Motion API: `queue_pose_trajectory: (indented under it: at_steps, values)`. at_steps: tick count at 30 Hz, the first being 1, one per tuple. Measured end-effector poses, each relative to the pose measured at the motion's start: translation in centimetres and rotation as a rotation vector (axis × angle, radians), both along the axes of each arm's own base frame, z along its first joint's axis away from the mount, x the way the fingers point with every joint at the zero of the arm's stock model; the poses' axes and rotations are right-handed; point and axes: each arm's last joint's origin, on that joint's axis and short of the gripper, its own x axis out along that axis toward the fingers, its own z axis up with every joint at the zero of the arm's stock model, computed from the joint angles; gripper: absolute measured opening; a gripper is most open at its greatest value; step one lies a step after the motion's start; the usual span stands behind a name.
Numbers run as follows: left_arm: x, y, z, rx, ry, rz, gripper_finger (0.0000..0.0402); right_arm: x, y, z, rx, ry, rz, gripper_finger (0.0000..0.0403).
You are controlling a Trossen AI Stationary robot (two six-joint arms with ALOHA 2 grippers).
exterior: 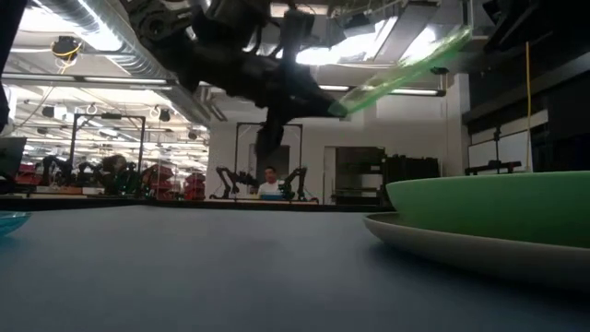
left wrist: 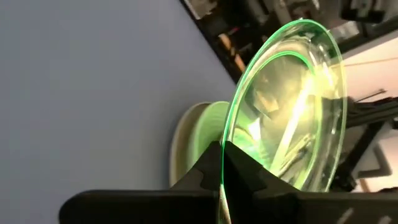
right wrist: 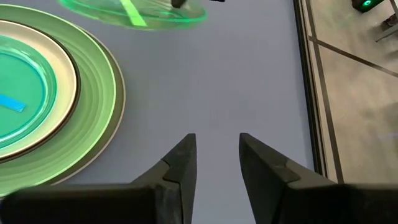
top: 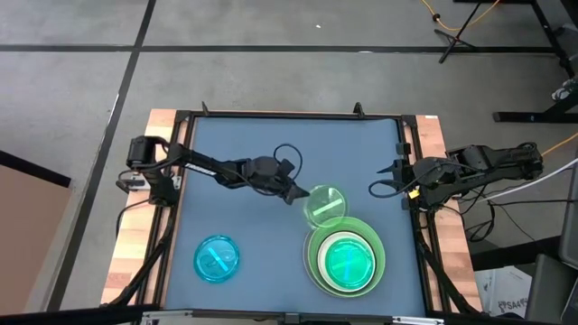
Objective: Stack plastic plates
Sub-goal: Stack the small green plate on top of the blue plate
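Above the table's middle, just beyond the stack: one small translucent green plate (top: 324, 204), carried off the surface and tilted in the low view, pinched at its near rim by the left gripper (top: 294, 191), whose fingers are clamped thin on the edge. Stack (top: 346, 260), near the table's right front corner: large grey plate at the base, its rim showing under the large light green plate (right wrist: 102, 93); upward from there a dark rim, a white plate, and a small translucent green plate (top: 348, 259) on top. Loose item: small translucent blue plate (top: 217, 259), flat on the table (top: 244, 144) at the left front, well apart from the stack. Right gripper (top: 384, 181): at the table's right edge, jaws parted, holding nothing, waiting. Step in hand, as judged: setting the carried plate on the stack's top. Handling notes: bring the plate over the centre of the top green plate, not just its near rim, since the grip is at one edge and the plate's body reaches out ahead of the fingers. Level the tilt before lowering, so the far rim does not strike first and skid. Lower until it nests, then let go; a release from height risks a bounce on hard plastic. Withdraw the fingers outward without dragging the rim. The blue plate remains to be stacked after.
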Motion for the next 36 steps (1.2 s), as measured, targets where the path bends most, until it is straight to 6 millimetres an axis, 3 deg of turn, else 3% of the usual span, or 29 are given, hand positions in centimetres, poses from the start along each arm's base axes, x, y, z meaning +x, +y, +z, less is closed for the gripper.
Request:
queue_pose_trajectory:
  at_steps: [4,13,20,30,36]
  values:
    - [0.6,-1.5,0.9,-0.008,-0.026,-0.008,0.0000,0.0,0.0,0.0,0.000,0.000,0.001,0.0111]
    - [2.6,-5.3,4.9,0.081,-0.090,-0.071,0.0000,0.0,0.0,0.0,0.000,0.000,0.000,0.0111]
    - [3.0,-7.7,6.4,0.129,-0.074,-0.068,0.0000,0.0,0.0,0.0,0.000,0.000,0.000,0.0111]
    - [2.6,-10.2,5.7,0.076,-0.025,0.016,0.0000,0.0,0.0,0.0,0.000,0.000,0.001,0.0111]
    - [3.9,-11.8,4.5,0.035,-0.001,0.005,0.0000,0.0,0.0,0.0,0.001,0.003,0.002,0.0111]
